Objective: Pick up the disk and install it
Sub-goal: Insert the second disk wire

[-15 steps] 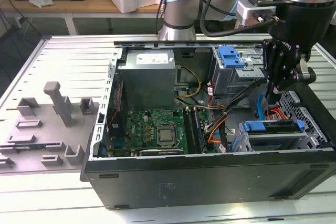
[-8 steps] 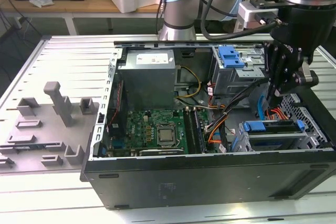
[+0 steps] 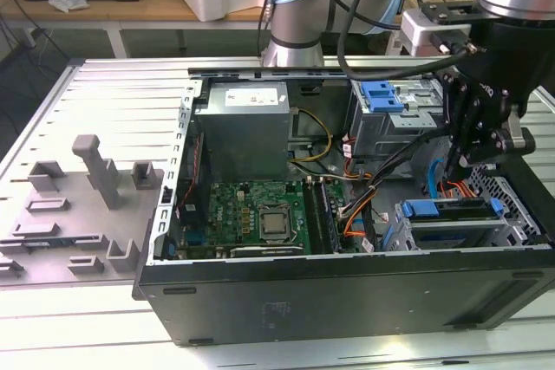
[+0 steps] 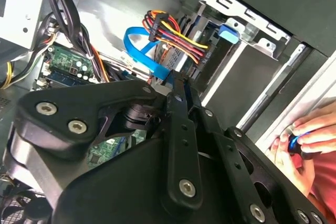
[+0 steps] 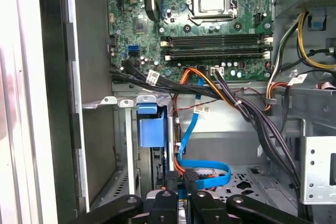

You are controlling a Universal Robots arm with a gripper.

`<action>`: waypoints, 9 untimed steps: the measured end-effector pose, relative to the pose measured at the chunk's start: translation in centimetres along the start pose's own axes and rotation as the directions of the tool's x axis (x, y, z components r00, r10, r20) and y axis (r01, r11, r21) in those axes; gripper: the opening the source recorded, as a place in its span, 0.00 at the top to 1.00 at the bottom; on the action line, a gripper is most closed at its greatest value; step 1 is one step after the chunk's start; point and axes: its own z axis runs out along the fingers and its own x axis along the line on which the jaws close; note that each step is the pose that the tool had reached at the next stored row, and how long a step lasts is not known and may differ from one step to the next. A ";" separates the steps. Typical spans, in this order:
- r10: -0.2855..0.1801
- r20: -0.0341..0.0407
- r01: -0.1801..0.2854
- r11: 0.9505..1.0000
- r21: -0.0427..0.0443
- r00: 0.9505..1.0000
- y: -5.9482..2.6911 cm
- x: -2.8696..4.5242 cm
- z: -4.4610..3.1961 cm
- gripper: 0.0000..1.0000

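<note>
1. A robot arm's black gripper (image 3: 468, 149) hangs inside an open computer case (image 3: 347, 292), above the drive cage (image 3: 455, 223) at the exterior view's right
2. In the first wrist view the two fingertips (image 5: 185, 178) stand pressed close together, the claw nearly closed with something thin between them; they sit just beside a flat blue cable (image 5: 202, 174) and close to the cage
3. The disk (image 3: 447, 210), its blue frame showing along the edge, sits seated in the drive cage, apart from the claw
4. In the second wrist view a person's hands are beyond the case's outer edge, holding something small and blue
</note>
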 end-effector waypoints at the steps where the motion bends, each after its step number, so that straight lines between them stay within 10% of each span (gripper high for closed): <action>1: 0.000 0.001 0.000 1.000 0.000 1.000 -0.03 0.20 0.02 0.84; 9: 0.000 0.003 0.000 1.000 0.000 1.000 -0.08 0.73 0.06 0.84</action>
